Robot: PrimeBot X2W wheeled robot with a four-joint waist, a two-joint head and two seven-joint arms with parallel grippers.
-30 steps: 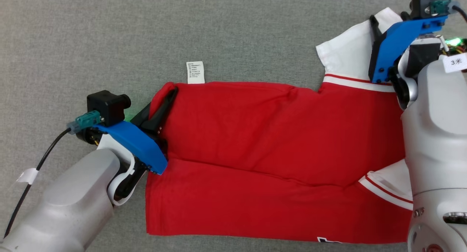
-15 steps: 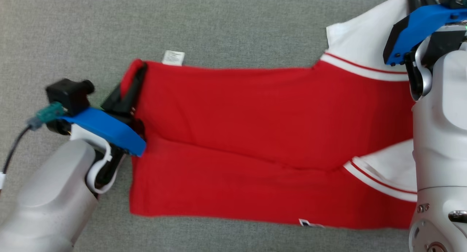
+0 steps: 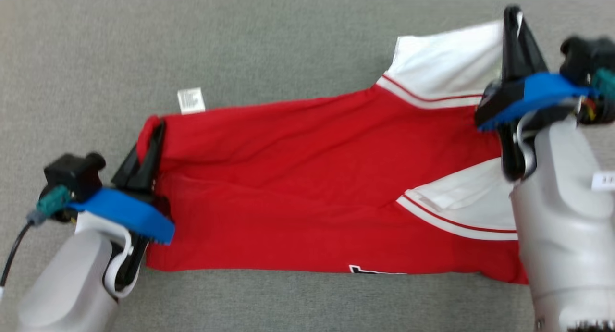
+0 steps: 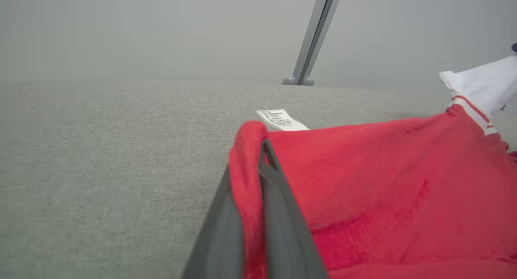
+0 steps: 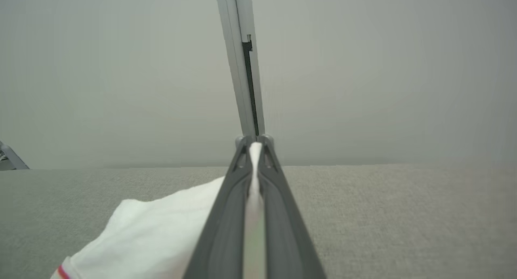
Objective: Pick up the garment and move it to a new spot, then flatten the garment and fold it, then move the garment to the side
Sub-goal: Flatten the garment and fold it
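The garment (image 3: 298, 178) is a red shirt with white, red-striped sleeves, stretched across the grey cloth table between my two grippers. My left gripper (image 3: 153, 130) is shut on its red hem corner at the left; the left wrist view shows red cloth (image 4: 248, 182) pinched between the dark fingers. At the upper right, my right gripper (image 3: 513, 19) is shut on the edge of the white sleeve (image 3: 447, 58), lifted off the table. In the right wrist view a white strip (image 5: 255, 178) runs between the shut fingers. The lower layer lies flat, with a second white sleeve (image 3: 466, 202) folded in.
A white care label (image 3: 190, 101) sticks out from the garment's far edge. The grey table (image 3: 288, 43) stretches beyond the garment. A grey metal post (image 4: 315, 32) stands past the table's far edge, seen in both wrist views.
The right gripper has closed on the white sleeve and lifted it. The head camera has shifted. The left gripper keeps its hold on the hem corner, and the upper layer is pulled taut.
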